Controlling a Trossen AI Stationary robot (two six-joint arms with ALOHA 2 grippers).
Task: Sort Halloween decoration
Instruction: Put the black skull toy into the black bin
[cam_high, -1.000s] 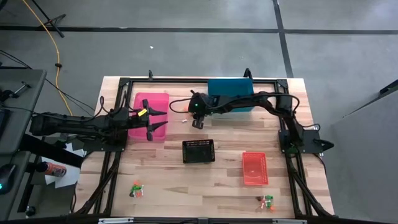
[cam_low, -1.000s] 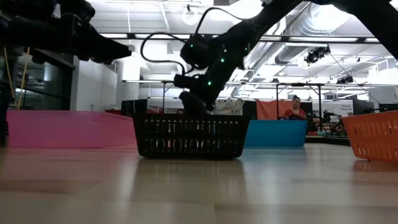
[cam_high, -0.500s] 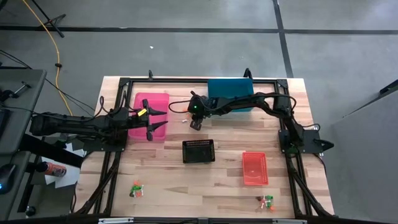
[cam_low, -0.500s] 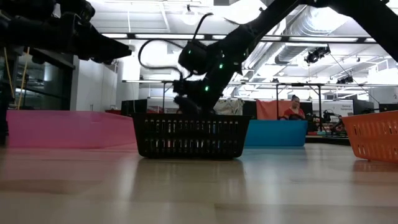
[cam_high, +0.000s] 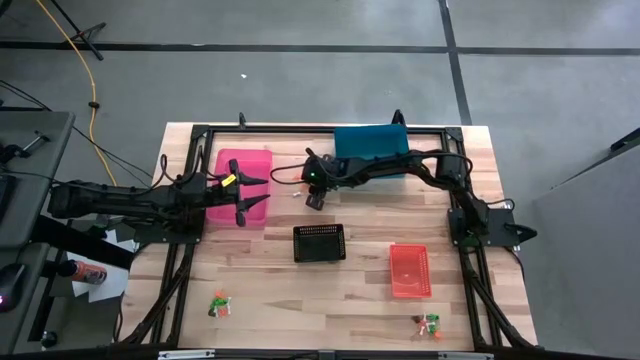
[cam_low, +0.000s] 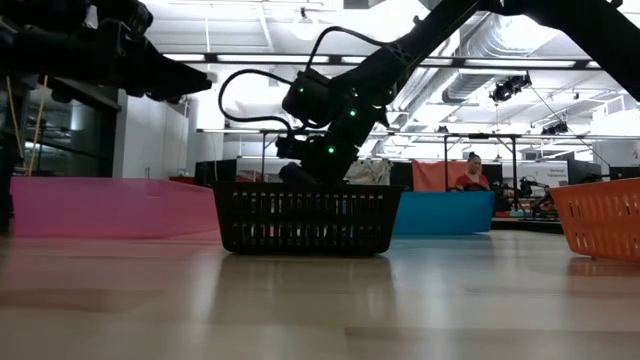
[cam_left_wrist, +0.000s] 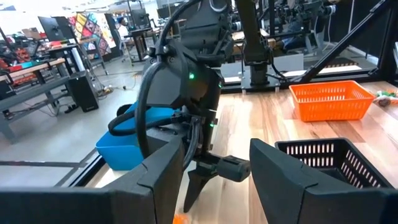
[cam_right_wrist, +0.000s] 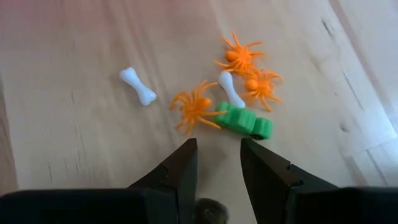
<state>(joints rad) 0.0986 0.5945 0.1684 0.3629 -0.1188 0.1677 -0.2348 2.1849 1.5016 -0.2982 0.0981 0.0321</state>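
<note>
The right gripper (cam_right_wrist: 217, 158) hangs low over the table (cam_high: 270, 290), between the pink bin (cam_high: 243, 186) and the blue bin (cam_high: 371, 150), just behind the black bin (cam_high: 319, 242). Its jaws stand apart with nothing between them, pointing down at a small cluster of trinkets (cam_right_wrist: 224, 99) on the wood: three orange spiders (cam_right_wrist: 194, 107), two white bones (cam_right_wrist: 138, 86) and a green piece (cam_right_wrist: 244, 122). One spider touches the green piece, one bone lies between the spiders, and the other bone lies a little apart from the rest. From above this cluster shows only as a small speck (cam_high: 298, 194) beside the gripper. In the low view the right arm (cam_low: 330, 110) reaches down behind the black bin, and its fingertips are hidden there. The left gripper (cam_high: 252, 196) hovers over the pink bin, its jaws wide apart and empty; its wrist view looks across at the right gripper and the blue bin. More trinkets lie near the table's front edge: one small pile (cam_high: 220, 304) at the front left and another (cam_high: 429, 325) at the front right, close to the red bin (cam_high: 410, 271).
</note>
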